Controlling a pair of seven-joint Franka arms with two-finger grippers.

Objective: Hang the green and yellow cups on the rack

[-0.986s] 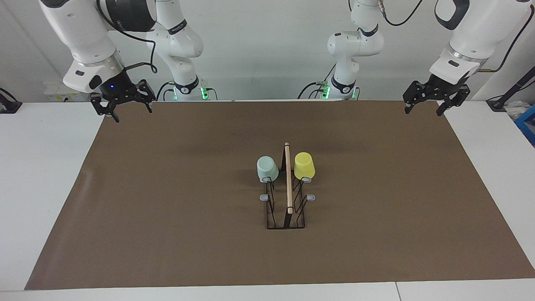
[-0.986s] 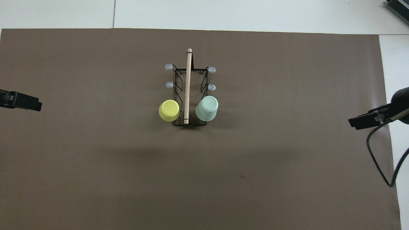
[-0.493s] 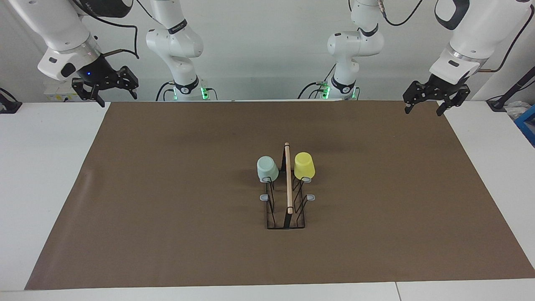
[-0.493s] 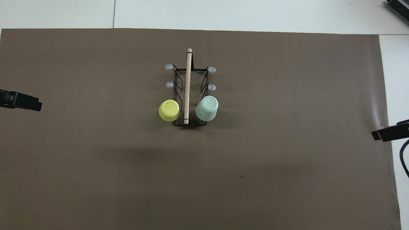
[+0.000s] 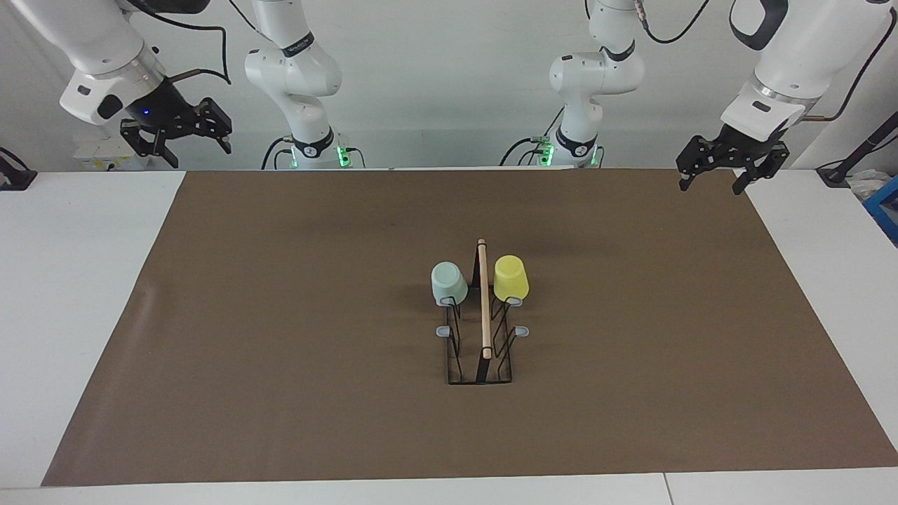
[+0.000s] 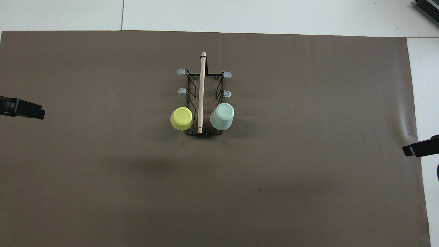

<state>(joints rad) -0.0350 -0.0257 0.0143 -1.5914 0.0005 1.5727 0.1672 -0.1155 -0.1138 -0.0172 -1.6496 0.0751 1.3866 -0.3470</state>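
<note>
The black wire rack point(image 5: 480, 351) point(image 6: 202, 99) with its wooden rod stands mid-mat. A mint green cup point(image 5: 448, 283) point(image 6: 222, 116) sits upside down on a prong at the rack's end nearer the robots, on the right arm's side. A yellow cup point(image 5: 510, 278) point(image 6: 181, 118) hangs likewise on the left arm's side. My right gripper point(image 5: 188, 144) is raised and open over the table edge at its own end. My left gripper point(image 5: 712, 179) hangs open over the mat's corner at its end. Neither gripper holds anything.
A brown mat point(image 5: 280, 337) covers most of the white table point(image 5: 77, 280). Several grey-tipped prongs point(image 5: 444, 331) on the rack carry nothing. A blue box edge point(image 5: 885, 207) shows at the left arm's end of the table.
The right arm has drawn back and up from the mat's corner toward its own end of the table. The left arm and both cups have stayed put.
</note>
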